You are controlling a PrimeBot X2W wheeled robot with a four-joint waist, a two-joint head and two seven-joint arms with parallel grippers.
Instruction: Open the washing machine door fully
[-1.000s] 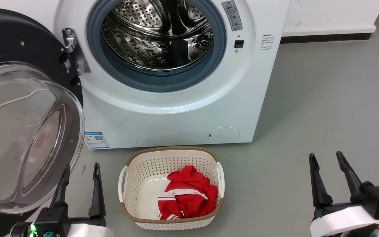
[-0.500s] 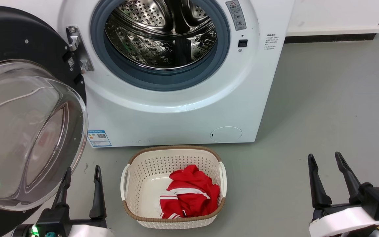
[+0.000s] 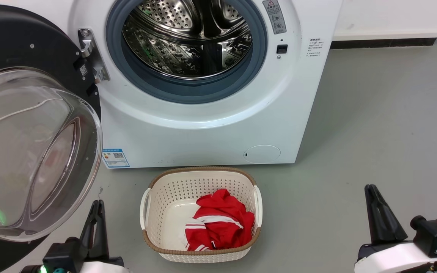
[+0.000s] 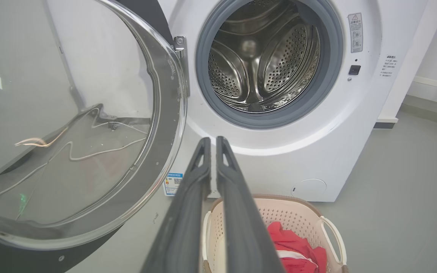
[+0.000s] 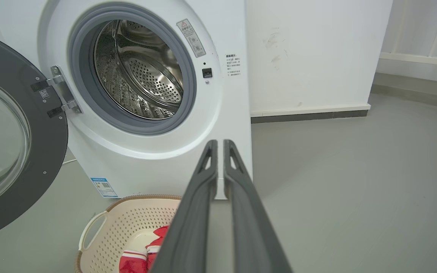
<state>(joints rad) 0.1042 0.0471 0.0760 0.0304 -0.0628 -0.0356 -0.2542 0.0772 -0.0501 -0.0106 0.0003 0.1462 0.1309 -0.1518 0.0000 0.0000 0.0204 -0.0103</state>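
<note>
Finding washing machine door (image 3: 32, 151) swung out just left of nearer, narrowed empty left claw (image 3: 98, 205); well apart from right claw (image 3: 372, 189), likewise pinched empty.

This looks like a laundry room. A big white washing machine (image 3: 203, 132) stands on a grey floor (image 3: 374, 125), past the left fingers (image 3: 97, 231) and right fingers (image 3: 381, 223). Between them sits a basket (image 3: 199, 170) with red clothes (image 3: 218, 223).

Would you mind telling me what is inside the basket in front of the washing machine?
The basket holds a crumpled red garment with white stripes, toward its right side. Anything beneath the garment is covered.
</note>
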